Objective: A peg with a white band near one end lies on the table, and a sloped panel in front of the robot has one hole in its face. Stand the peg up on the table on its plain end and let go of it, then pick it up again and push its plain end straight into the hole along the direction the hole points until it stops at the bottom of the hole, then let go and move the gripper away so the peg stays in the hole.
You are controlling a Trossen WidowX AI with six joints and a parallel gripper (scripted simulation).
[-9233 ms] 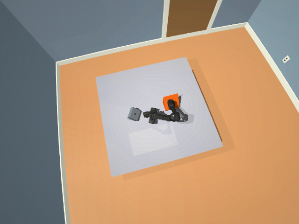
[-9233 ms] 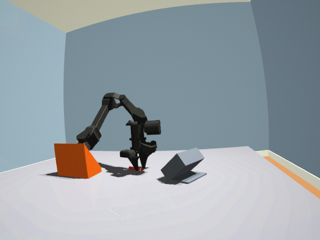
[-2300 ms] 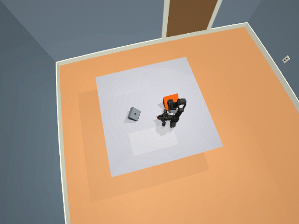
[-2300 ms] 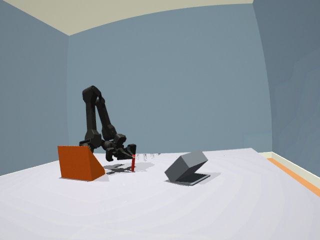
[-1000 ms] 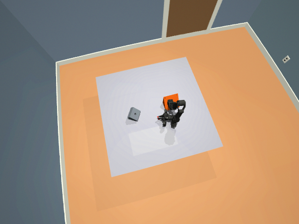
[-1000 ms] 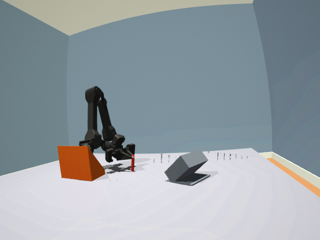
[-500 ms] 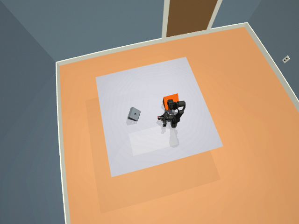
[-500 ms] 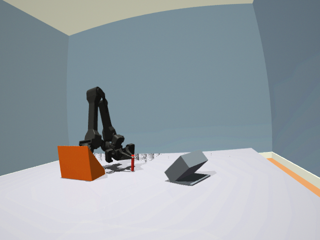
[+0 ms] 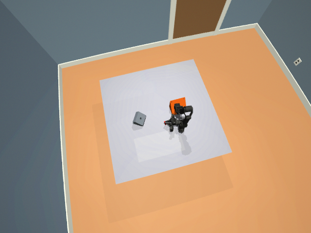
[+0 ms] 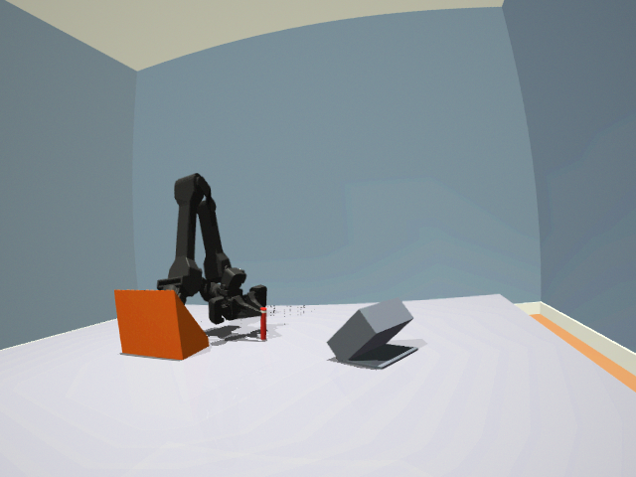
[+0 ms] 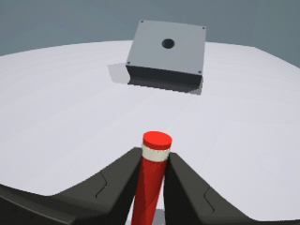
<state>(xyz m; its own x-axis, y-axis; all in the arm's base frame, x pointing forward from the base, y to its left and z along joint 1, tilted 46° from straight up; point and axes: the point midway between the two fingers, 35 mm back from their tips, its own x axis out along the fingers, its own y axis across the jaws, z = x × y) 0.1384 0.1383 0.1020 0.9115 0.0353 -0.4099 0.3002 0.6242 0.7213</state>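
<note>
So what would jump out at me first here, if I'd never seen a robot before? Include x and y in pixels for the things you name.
Probably the bright red peg (image 10: 263, 326) (image 11: 150, 183), upright with its white band near the top, held in the black gripper (image 9: 165, 123) (image 10: 262, 311) (image 11: 154, 157). Next, the orange wedge-shaped block (image 9: 178, 100) (image 10: 148, 323) beside the black arm (image 9: 187, 117) (image 10: 186, 231). Then the grey sloped panel (image 9: 137, 121) (image 10: 383, 313) (image 11: 187, 52), standing apart, a dark round hole (image 9: 141, 118) (image 11: 168, 43) in its face.

From my feeds I see blue-grey walls (image 9: 112, 30) (image 10: 334, 143) meeting an orange floor (image 9: 82, 160) along pale skirting (image 9: 112, 53). A brown door (image 9: 197, 18) stands in a pale frame, a socket (image 9: 297, 61) sits on another wall, and soft shadows fall across the floor.
</note>
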